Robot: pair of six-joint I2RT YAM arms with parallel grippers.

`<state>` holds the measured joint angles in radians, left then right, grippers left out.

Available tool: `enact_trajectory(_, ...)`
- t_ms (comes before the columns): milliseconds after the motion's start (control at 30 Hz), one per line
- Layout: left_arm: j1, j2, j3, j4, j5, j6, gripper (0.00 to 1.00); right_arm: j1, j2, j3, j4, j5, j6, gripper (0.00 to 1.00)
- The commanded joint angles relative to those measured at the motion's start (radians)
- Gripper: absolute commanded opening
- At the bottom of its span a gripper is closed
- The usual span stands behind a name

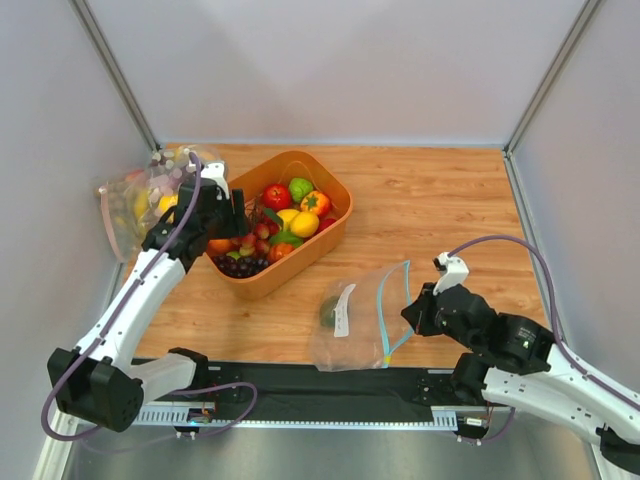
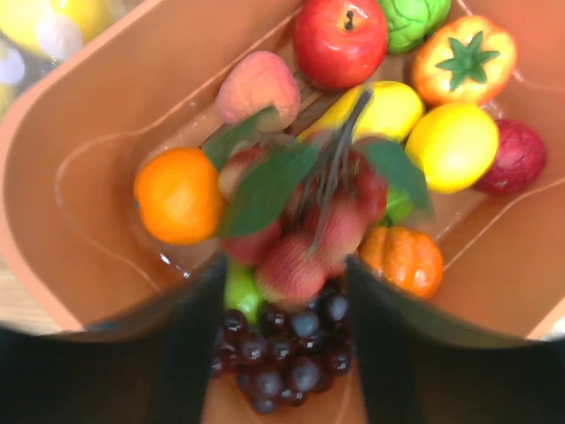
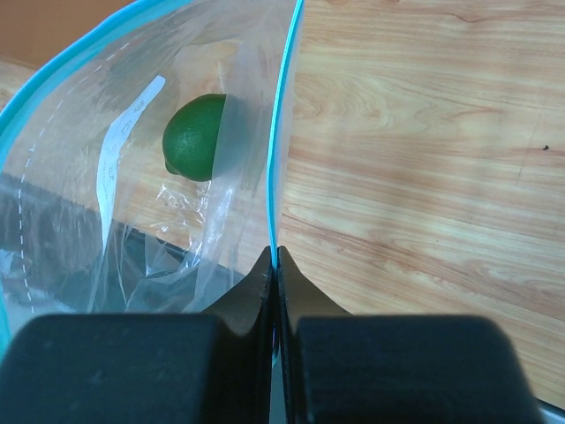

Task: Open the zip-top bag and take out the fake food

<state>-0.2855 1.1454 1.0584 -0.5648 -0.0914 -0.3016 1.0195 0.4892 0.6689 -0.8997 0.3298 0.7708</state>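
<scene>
The zip-top bag (image 1: 362, 312) lies at the table's near edge with its teal strip on the right. It holds a dark green fruit (image 1: 328, 312), which also shows in the right wrist view (image 3: 196, 137). My right gripper (image 1: 408, 312) is shut on the teal strip (image 3: 281, 150) and holds one side of the mouth up. My left gripper (image 1: 228, 222) is open over the left end of the orange basket (image 1: 335, 185). Below its fingers (image 2: 185, 344) lie a red strawberry-like cluster with green leaves (image 2: 300, 238), an orange (image 2: 179, 194) and purple grapes (image 2: 291, 349).
The basket also holds an apple (image 2: 340, 40), lemons (image 2: 453, 144), a small pumpkin (image 2: 406, 259) and other produce. Clear bags with pink strips (image 1: 140, 195) lie at the back left by the wall. A black mat (image 1: 300, 380) runs along the near edge.
</scene>
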Motion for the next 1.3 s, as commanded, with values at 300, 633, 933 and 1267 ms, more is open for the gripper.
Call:
enact_trajectory(300, 0.006, -0.118, -0.023, 0.02, -0.07, -0.011, 0.99, 0.001, 0.035, 0.052, 0.042, 0.008, -0.007, 0.0)
enact_trajectory(633, -0.095, -0.298, -0.078, 0.006, -0.025, 0.01, 0.99, 0.001, 0.077, 0.109, 0.05, 0.02, -0.045, 0.0)
enact_trajectory(933, -0.346, -0.322, 0.12, -0.121, -0.131, -0.014, 0.98, 0.001, 0.158, 0.263, 0.047, 0.051, -0.125, 0.0)
enact_trajectory(1267, -0.767, -0.251, 0.281, -0.095, -0.24, -0.013, 0.95, 0.001, 0.215, 0.313, 0.071, 0.049, -0.151, 0.0)
